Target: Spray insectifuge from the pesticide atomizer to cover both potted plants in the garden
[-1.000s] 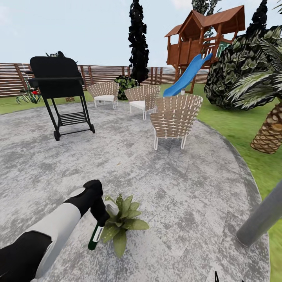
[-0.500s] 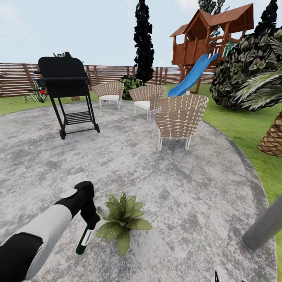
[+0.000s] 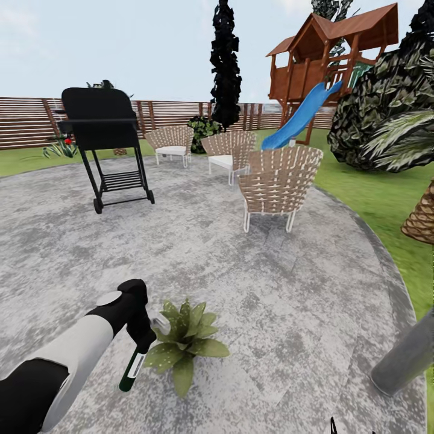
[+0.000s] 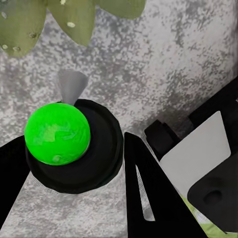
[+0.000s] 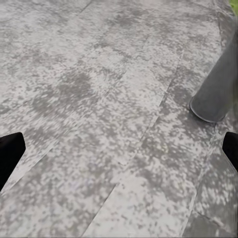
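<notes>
Jaws of the left gripper (image 3: 143, 337) are clamped on the spray bottle (image 3: 134, 369), gripping it near its pale trigger head while the dark green body hangs tilted below them. Its nozzle end sits just beside the potted plant (image 3: 184, 345), a low leaf rosette standing on the grey patio (image 3: 271, 283) near its closest edge; the pot itself is hidden under the leaves. Right gripper (image 5: 119, 148) jaws stand wide apart over bare paving, near a grey post (image 5: 218, 89).
</notes>
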Controlling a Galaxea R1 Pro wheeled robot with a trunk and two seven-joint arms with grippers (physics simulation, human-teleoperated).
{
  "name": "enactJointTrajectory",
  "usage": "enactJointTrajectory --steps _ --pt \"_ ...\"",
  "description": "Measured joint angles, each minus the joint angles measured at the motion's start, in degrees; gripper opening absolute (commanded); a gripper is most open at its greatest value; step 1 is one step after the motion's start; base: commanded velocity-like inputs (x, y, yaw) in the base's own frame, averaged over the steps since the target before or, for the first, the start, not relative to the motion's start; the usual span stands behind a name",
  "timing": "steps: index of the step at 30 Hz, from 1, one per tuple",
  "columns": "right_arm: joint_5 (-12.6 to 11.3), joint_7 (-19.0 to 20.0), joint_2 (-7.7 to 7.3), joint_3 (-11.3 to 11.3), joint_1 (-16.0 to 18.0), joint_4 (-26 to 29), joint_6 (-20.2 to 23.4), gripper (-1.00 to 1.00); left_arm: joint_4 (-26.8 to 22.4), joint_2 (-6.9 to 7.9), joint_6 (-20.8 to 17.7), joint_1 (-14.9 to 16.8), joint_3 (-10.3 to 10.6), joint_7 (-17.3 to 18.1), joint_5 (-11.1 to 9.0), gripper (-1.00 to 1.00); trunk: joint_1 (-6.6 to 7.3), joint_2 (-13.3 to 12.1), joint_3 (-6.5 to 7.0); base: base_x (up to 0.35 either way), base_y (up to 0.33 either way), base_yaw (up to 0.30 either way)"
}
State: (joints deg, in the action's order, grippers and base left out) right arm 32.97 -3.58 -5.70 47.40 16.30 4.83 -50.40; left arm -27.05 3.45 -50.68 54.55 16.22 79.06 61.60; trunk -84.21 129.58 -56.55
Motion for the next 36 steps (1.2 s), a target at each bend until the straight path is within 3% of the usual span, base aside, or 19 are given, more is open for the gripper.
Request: enactJointTrajectory --steps 10,15,19,21,24,26,28,32,36 --pt "0.0 0.0 0.0 0.0 0.0 -0.01 0.02 1.0 -1.0 -0.19 0.11 0.94 0.06 0.54 0.02 -1.0 -0.01 0.0 0.0 0.034 -0.19 0.0" --pt "-0.01 0.0 0.0 0.0 0.0 -0.02 0.03 1.0 -0.91 -2.37 0.23 2.72 0.27 0.67 0.08 -1.0 0.0 0.0 0.01 0.0 -0.006 0.0" --pt "0.0 0.0 0.0 0.0 0.0 -0.02 0.04 1.0 -0.57 -3.15 0.29 4.26 0.5 0.71 0.0 -1.0 -0.01 0.0 0.0 0.0 0.0 0.0" --pt "-0.01 0.0 -0.02 0.0 0.0 -0.02 0.03 1.0 -0.55 -3.32 0.28 4.44 2.12 0.9 -0.12 -1.0 -0.01 0.0 0.0 0.0 0.0 0.0" --pt "0.0 0.0 0.0 0.0 0.0 -0.02 0.02 1.0 -0.82 -3.31 0.43 4.64 3.72 5.1 0.08 -1.0 -0.01 0.0 0.0 0.0 0.0 0.0" --pt "0.0 0.0 0.0 0.0 0.0 -0.02 0.02 1.0 -0.99 -3.32 0.79 4.77 3.99 7.53 1.36 -1.0 -0.01 0.0 0.0 0.0 0.0 0.0" --pt "-0.01 0.0 0.0 -0.01 0.0 -0.02 0.02 1.0 -0.92 -3.33 0.98 4.82 4.03 8.47 2.97 -1.0 -0.01 0.0 0.0 0.0 0.0 -0.014" --pt "-0.02 0.0 0.0 -0.01 -0.01 0.0 0.01 1.0 -0.98 -3.37 1.14 4.85 4.22 10.33 4.03 -1.0 -0.01 0.0 0.0 0.0 0.0 -0.203" --pt "0.0 0.0 0.0 -0.01 -0.01 0.0 0.01 1.0 -1.07 -3.61 2.42 4.89 6.59 10.37 4.24 -1.0 -0.01 0.0 0.0 0.0 0.0 -0.251"
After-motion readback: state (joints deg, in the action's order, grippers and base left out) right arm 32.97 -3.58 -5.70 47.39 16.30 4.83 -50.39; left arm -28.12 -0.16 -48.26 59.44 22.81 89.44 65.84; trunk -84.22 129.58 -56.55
